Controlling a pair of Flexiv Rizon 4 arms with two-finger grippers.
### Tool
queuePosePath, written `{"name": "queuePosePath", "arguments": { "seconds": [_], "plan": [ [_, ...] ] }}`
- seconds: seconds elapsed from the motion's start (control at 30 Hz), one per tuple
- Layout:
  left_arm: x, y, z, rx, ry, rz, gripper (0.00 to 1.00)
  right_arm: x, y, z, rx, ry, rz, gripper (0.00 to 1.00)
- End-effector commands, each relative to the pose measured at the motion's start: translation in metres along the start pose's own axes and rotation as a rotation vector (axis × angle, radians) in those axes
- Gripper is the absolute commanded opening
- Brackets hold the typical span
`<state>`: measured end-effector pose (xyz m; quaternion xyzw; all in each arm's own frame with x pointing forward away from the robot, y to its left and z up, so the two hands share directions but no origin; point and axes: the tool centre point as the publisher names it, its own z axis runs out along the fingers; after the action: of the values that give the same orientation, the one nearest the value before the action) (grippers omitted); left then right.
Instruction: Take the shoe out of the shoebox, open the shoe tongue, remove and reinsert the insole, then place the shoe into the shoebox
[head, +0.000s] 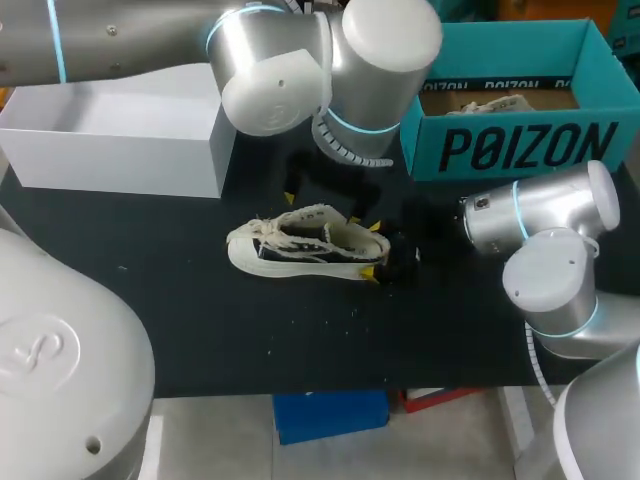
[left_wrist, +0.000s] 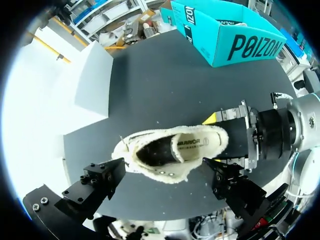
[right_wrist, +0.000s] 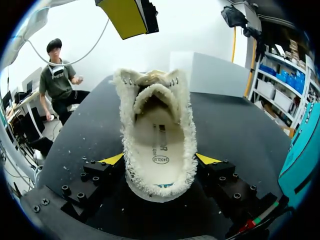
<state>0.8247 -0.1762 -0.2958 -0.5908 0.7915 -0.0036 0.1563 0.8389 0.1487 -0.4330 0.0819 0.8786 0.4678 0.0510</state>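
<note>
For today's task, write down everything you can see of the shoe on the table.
The shoe is a low cream sneaker with a dark side panel, a pale sole, cream laces and frayed, fluffy edging round its opening. A pale printed insole lies inside. The shoe stands upright on its sole on the black table. The right hand grips its heel from both sides, and the left hand hangs open above it.

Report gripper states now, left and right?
Left gripper: open, holding nothing, over the sneaker.
Right gripper: shut on the sneaker's heel end.
</note>
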Motion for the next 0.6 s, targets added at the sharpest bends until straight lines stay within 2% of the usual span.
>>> {"name": "queuePosePath", "arguments": {
  "seconds": [0.03, 0.33, 0.43, 0.6],
  "plan": [
    [0.005, -0.001, 0.015, -0.018, 0.014, -0.002, 1.0, 0.001, -0.002, 0.003, 0.0, -0.003, 0.001, 0.0],
    [0.016, -0.006, 0.032, -0.068, -0.001, -0.01, 1.0, 0.001, -0.002, 0.003, 0.0, -0.003, 0.001, 0.0],
    [0.022, -0.007, 0.04, -0.106, -0.068, 0.0, 1.0, 0.001, -0.002, 0.003, 0.0, -0.003, 0.001, 0.0],
    [0.028, -0.005, 0.052, -0.142, -0.092, 0.007, 1.0, 0.001, -0.002, 0.003, 0.0, -0.003, 0.001, 0.0]
  ]
}}
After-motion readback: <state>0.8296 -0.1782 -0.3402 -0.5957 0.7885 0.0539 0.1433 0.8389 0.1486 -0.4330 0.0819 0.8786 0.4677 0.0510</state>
